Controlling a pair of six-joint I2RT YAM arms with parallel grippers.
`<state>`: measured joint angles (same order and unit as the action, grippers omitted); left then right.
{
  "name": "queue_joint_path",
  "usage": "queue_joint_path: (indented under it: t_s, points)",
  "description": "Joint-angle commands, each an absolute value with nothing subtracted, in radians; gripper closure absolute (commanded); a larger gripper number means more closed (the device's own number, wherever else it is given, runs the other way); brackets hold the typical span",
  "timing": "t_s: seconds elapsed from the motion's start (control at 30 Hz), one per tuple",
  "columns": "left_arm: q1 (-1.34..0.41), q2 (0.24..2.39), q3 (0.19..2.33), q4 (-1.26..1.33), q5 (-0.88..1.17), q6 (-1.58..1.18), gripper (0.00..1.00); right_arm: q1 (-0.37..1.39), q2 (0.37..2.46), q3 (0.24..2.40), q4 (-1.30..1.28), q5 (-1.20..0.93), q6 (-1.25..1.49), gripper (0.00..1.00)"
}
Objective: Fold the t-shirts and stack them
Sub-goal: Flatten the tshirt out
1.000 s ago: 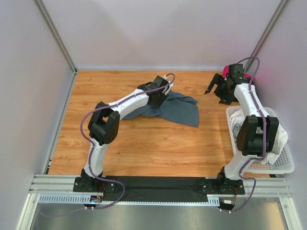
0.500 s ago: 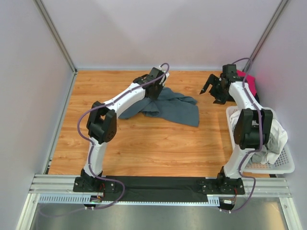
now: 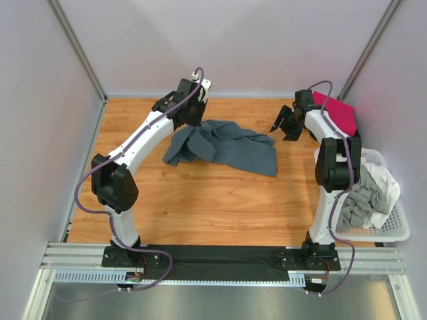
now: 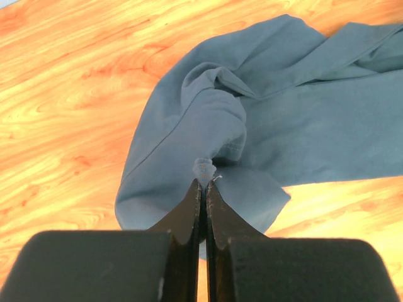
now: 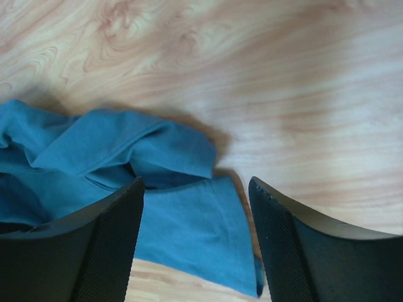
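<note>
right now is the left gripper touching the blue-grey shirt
Touching. The left wrist view shows the left gripper shut on a pinch of the blue-grey shirt.

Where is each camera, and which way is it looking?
Top camera: above and behind the robot, looking down on the table; the whole left arm and right arm show.
Left wrist camera: on the left arm, looking down past the left hand, shut on the blue-grey t-shirt.
Right wrist camera: on the right arm, looking down between the fingers of the open right hand.
Shared: all three see the blue-grey t-shirt.
</note>
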<state>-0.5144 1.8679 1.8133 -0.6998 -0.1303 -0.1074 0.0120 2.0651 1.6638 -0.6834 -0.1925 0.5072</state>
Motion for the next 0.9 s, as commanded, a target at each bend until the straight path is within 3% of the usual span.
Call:
queue_joint_path:
  t_s: [0.0,0.57,0.67,0.77,0.8,0.87]
  points:
    - [-0.508,1.815,1.784,-0.695,-0.112,-0.135,1.0,0.051,2.114,1.752,-0.673,-0.172,0.488,0.32]
    - [-0.43,1.77,1.755,-0.71,-0.124,-0.163,1.0,0.075,2.223,1.807,-0.724,-0.109,0.505,0.44]
    - [-0.423,1.764,1.756,-0.712,-0.127,-0.16,1.0,0.077,2.244,1.839,-0.733,-0.123,0.518,0.56]
    - [-0.422,1.755,1.763,-0.715,-0.127,-0.155,1.0,0.077,2.256,1.876,-0.732,-0.133,0.526,0.75]
    - [-0.422,1.752,1.764,-0.715,-0.129,-0.155,1.0,0.077,2.256,1.885,-0.736,-0.136,0.526,0.89]
    - [-0.42,1.746,1.791,-0.738,-0.138,-0.152,1.0,0.077,2.235,1.93,-0.758,-0.141,0.523,1.0]
